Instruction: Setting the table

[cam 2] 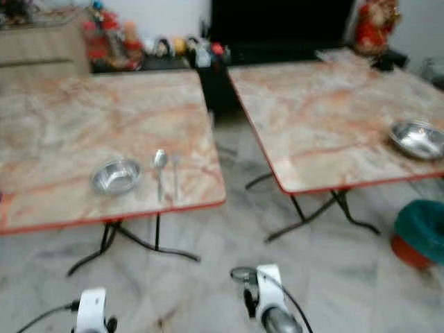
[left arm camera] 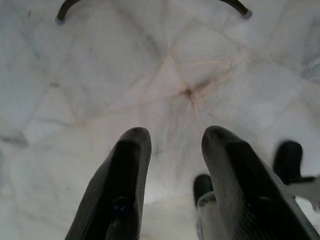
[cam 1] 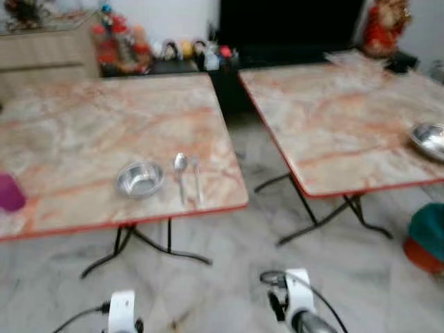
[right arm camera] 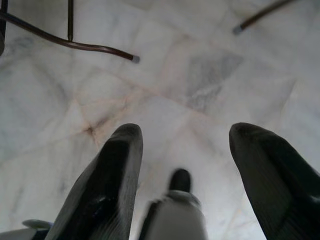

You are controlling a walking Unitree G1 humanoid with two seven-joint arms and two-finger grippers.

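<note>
A small steel bowl (cam 1: 139, 179) sits near the front edge of the left marble-topped table (cam 1: 83, 132). Right beside it lie a spoon (cam 1: 180, 172) and a second thin utensil (cam 1: 197, 180). Another steel bowl (cam 1: 430, 139) rests at the right edge of the right table (cam 1: 347, 118). Both arms hang low over the floor. My left gripper (left arm camera: 172, 137) is open with nothing between its fingers, pointing at the marble floor. My right gripper (right arm camera: 185, 132) is open wide, also empty, above the floor.
A purple cup (cam 1: 10, 192) stands at the left table's left edge. A gap of marble floor (cam 1: 257, 173) separates the two tables, with black folding legs (cam 1: 139, 246) beneath them. A teal and orange object (cam 1: 427, 239) sits at the right. Ornaments line the back shelf (cam 1: 159, 55).
</note>
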